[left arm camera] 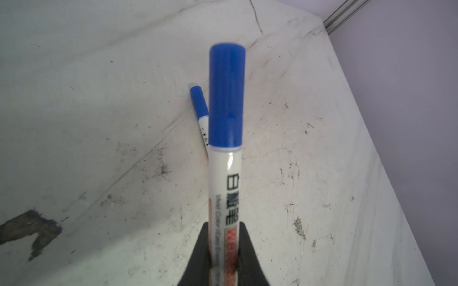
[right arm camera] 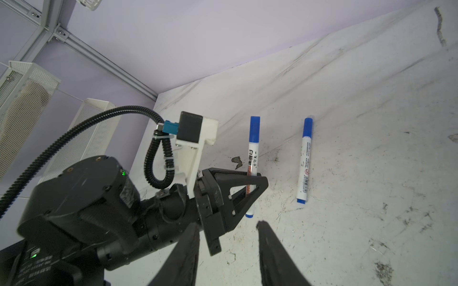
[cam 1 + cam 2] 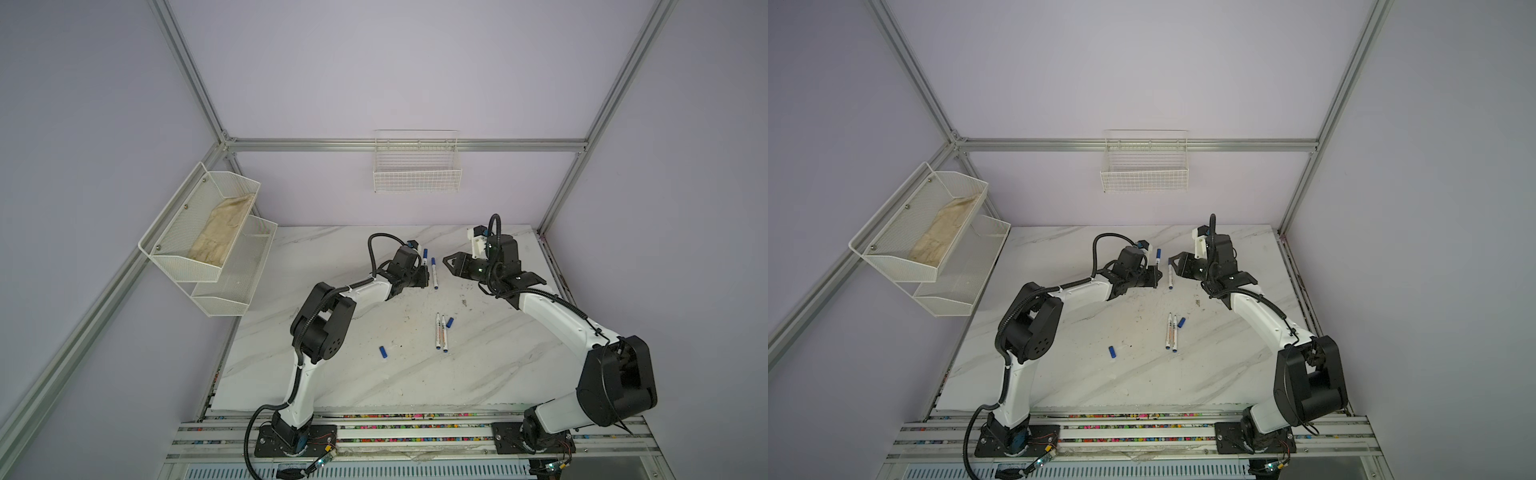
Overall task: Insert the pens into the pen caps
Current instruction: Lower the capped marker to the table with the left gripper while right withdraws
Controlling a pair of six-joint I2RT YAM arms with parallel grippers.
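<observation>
Watching both top views, I see my left gripper (image 3: pixel 424 274) pinching a capped pen (image 3: pixel 424 257) over the scuffed marble table (image 3: pixel 374 374), right gripper (image 3: pixel 446 262) spread, lilac walls (image 3: pixel 415 62) behind; left wrist reads black Chinese characters and red lettering on its barrel; right wrist shows a second capped pen (image 2: pixel 305 158) lying nearby.

The left gripper (image 1: pixel 224 226) pinches a white pen (image 1: pixel 224 178) by its barrel, with the blue cap (image 1: pixel 226 96) on. Behind it, a second capped pen (image 1: pixel 201 111) lies on the stained marble bench (image 1: pixel 99 99), in from the edge along the purple wall (image 1: pixel 409 62).
</observation>
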